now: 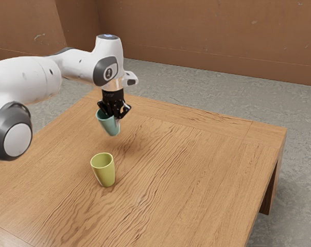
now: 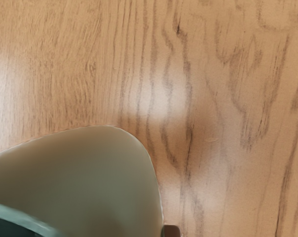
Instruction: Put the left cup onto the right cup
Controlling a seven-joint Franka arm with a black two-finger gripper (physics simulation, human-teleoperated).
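The black tool is closed on the rim of a teal cup, holding it tilted above the wooden tabletop. A yellow-green cup stands upright nearby.

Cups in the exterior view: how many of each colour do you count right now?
teal cup: 1, held up off the table in the gripper
yellow-green cup: 1, standing upright on the table
Total: 2 cups
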